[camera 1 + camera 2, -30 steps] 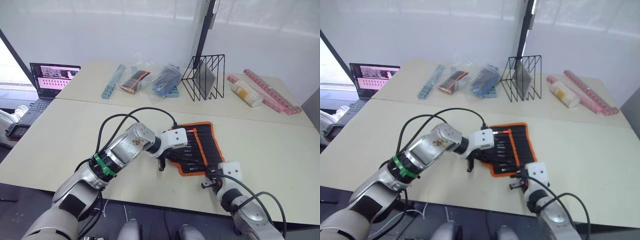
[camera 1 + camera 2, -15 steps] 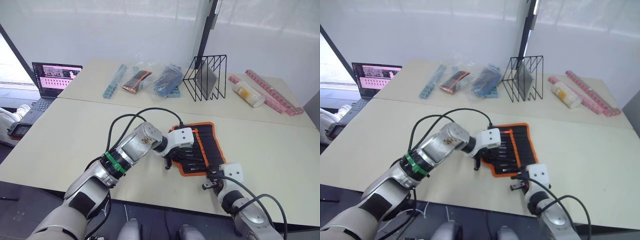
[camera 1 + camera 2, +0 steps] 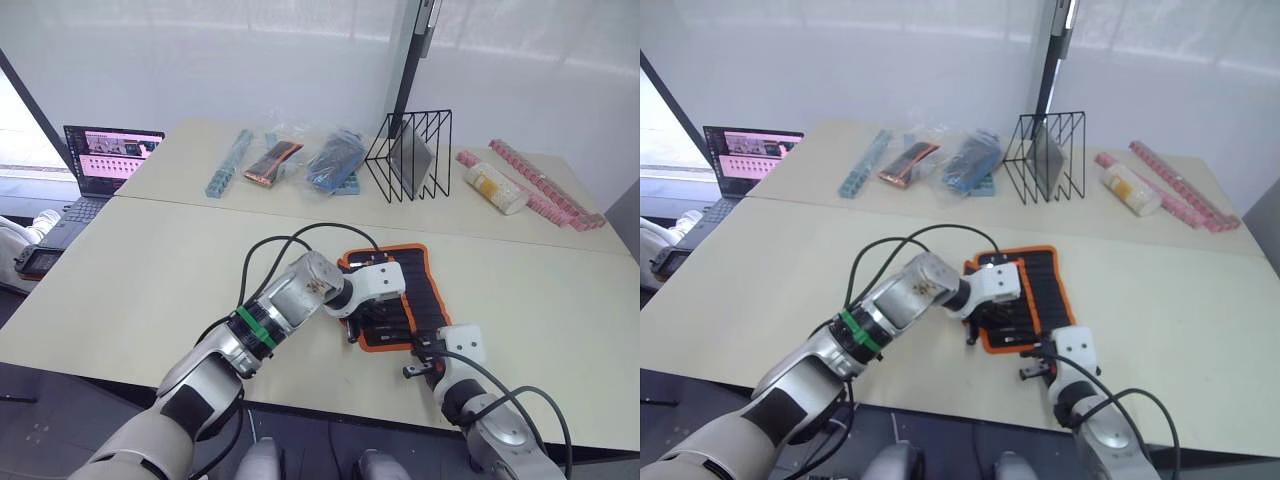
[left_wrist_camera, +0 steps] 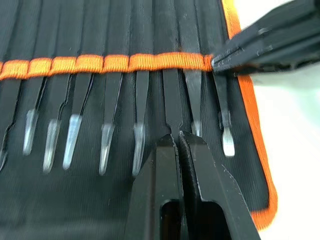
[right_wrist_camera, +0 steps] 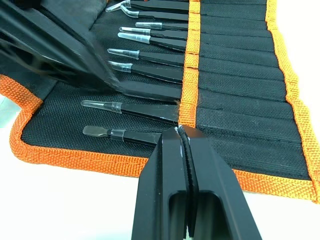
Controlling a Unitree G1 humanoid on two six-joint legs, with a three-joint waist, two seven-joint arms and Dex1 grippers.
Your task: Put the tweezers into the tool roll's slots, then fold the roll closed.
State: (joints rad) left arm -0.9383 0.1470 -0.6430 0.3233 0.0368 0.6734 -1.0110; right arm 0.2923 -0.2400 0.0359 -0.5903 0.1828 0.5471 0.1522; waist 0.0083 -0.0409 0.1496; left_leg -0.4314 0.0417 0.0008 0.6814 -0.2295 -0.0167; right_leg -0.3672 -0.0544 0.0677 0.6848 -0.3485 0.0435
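The tool roll (image 3: 418, 290) lies open on the table, black with orange trim. Several tweezers (image 4: 107, 107) sit in its slots (image 4: 95, 30), their clear-capped points sticking out below the orange band (image 4: 115, 63). My left gripper (image 3: 352, 335) is over the roll's near part. It is shut on the point of one tweezer (image 5: 150, 91), whose body runs up under the band. My right gripper (image 3: 412, 370) is shut and empty. It is low at the roll's near right corner, pointing across the roll.
At the back of the table are a black wire rack (image 3: 408, 160), plastic-wrapped packets (image 3: 270, 160), a blue strip (image 3: 228, 162), a yellow-labelled tube (image 3: 492, 187) and pink strips (image 3: 545, 190). A laptop (image 3: 95, 165) stands far left. Black cables loop over my left forearm.
My left gripper has moved right, from over the roll's left edge farther in over the roll. The right gripper has stayed put.
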